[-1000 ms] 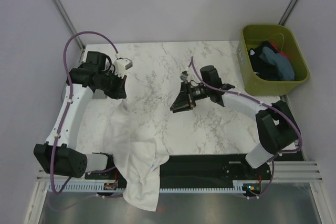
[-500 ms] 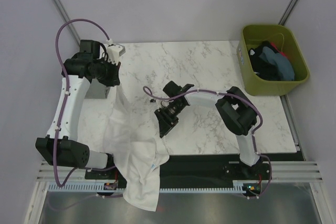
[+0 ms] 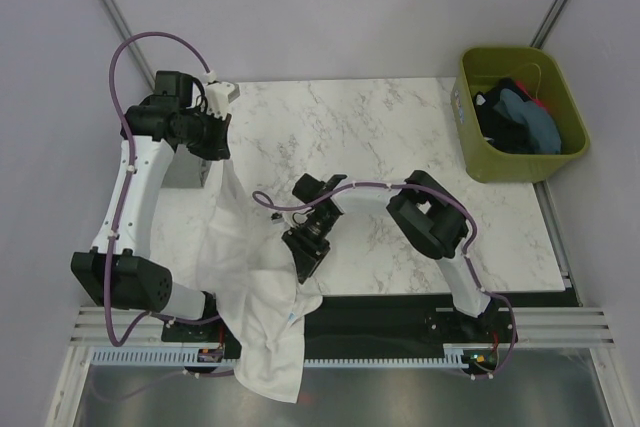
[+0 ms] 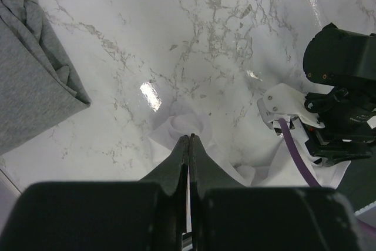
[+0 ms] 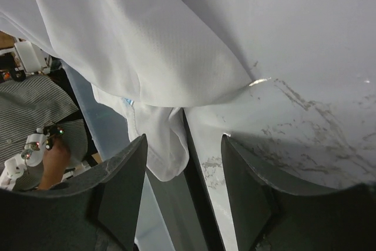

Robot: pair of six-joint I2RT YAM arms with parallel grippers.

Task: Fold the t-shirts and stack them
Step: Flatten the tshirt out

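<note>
The large white cloth t-shirt (image 3: 250,277) hangs in a long crumpled band from the left gripper (image 3: 218,147), runs down across the left part of the white marble-patterned table (image 3: 400,127), and spills over the near edge between the two arm bases. From above I can just see a small blue neck mark (image 3: 292,315) on the overhanging part. The right wrist camera shows it closer, tucked in the folds just past the table edge. The left wrist view settles the grip: the two dark fingers are pressed flat together, with a strip of white cloth pinched between them, and the shirt bunches up on the marble right below the tips. That same view shows a folded grey cloth t-shirt (image 4: 35,74) lying off to one side, apart from the white one. From overhead it is only a grey patch mostly hidden under the left arm. The right gripper (image 3: 303,262) is low at the shirt's right border near the front edge. Its own camera shows the fingers spread wide, holding nothing, with a rounded fold of white fabric lying just ahead of them. Well apart, beyond the table's right far corner, stands an olive-green plastic bin (image 3: 500,162) holding a heap of dark and blue-teal t-shirts (image 3: 520,122).
</note>
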